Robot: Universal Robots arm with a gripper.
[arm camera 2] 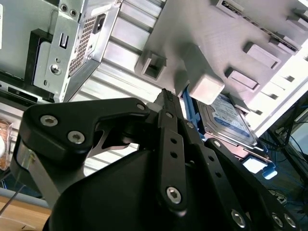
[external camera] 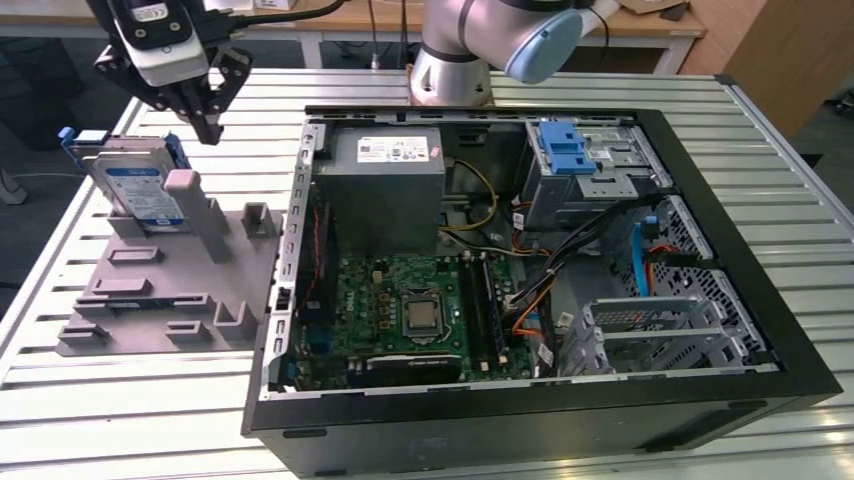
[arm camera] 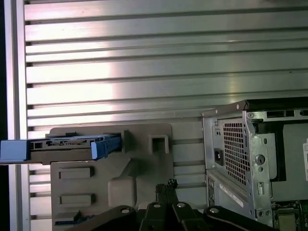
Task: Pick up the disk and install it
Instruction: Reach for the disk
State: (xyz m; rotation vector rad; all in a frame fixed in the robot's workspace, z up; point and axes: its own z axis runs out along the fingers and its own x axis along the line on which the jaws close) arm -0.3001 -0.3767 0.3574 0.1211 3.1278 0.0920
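Silver disk (external camera: 134, 188) upright in grey stand (external camera: 174, 290) | tool (external camera: 210, 135) closed, empty, raised beside it, apart

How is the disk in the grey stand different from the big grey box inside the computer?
The disk is thin and stands on its edge in the grey stand, outside the computer case. The big grey box is much thicker and sits inside the case. The disk has a blue frame and a blue-and-white label; the big grey box is plain grey with a white sticker. The disk also looks smaller. Both are rectangular metal parts.
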